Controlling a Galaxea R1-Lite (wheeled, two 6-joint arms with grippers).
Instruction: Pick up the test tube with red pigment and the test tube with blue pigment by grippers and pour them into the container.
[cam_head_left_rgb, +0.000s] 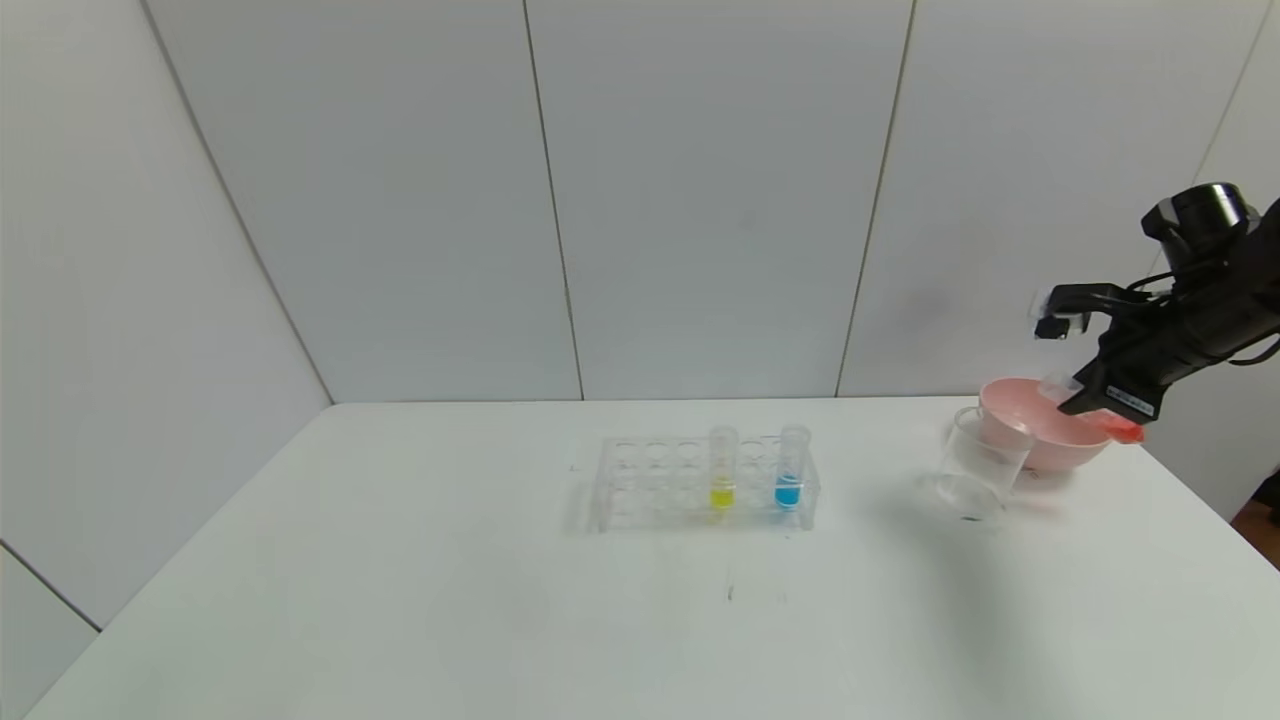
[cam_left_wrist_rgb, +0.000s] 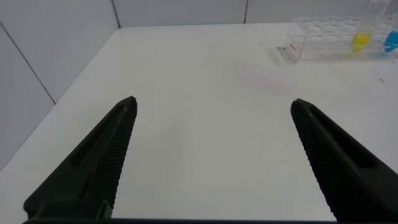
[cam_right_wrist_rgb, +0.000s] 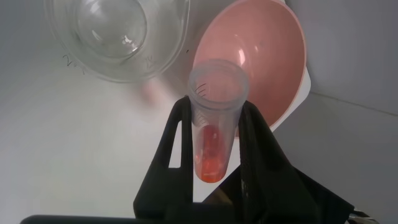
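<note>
Two test tubes stood upright in the clear tube rack (cam_head_left_rgb: 705, 485) near the middle of the white table (cam_head_left_rgb: 400, 560): the test tube with blue pigment (cam_head_left_rgb: 790, 470) toward the rack's right end and a test tube with yellow liquid (cam_head_left_rgb: 722, 470) just to its left, with one empty slot between them. Over at the table's right side, the right gripper (cam_head_left_rgb: 1085, 400) hung above the pink bowl (cam_head_left_rgb: 1040, 435), its jaws clenched on the test tube with red pigment (cam_right_wrist_rgb: 213, 118). That tube was tilted, its open mouth pointing toward the bowl and the container (cam_head_left_rgb: 980, 470), with the red liquid pooled at its rounded end between the black fingers (cam_right_wrist_rgb: 174, 149). The container, a clear beaker, stood on the table touching the bowl's left side, and it looked empty in the right wrist view. The left gripper (cam_left_wrist_rgb: 211, 162) hovered over bare table well to the left of the rack, its jaws spread wide and grasping nothing.
</note>
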